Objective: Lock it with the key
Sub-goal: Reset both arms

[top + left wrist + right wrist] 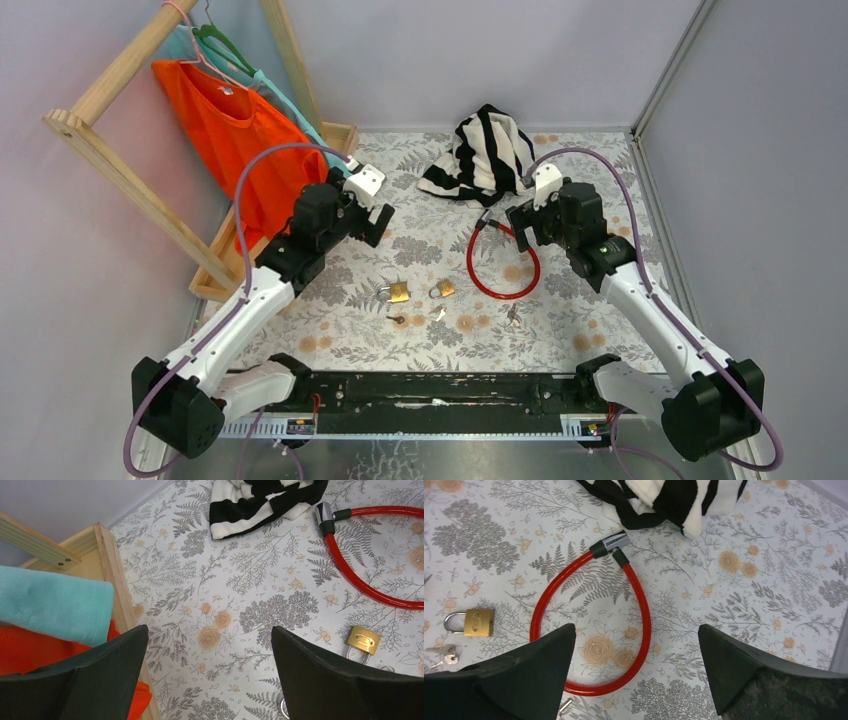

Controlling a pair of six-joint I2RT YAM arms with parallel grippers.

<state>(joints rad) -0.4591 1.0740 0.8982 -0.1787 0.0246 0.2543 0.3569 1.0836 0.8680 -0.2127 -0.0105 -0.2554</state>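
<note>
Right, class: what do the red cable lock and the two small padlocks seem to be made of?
Red cable lock: glossy plastic-looking sheath, shiny chrome-like metal head. Padlocks: yellow brass-looking bodies, silvery steel-like shackles, judging by colour and sheen.

Top view: the keys (513,317) are small but can be made out.

Left wrist view: the red cable lock (350,577) runs off the right edge. The padlock (363,640) shackle is partly hidden behind a finger (340,680) of the left hand (209,628).

Right wrist view: the striped cloth (674,500) is cut off at the top.
</note>
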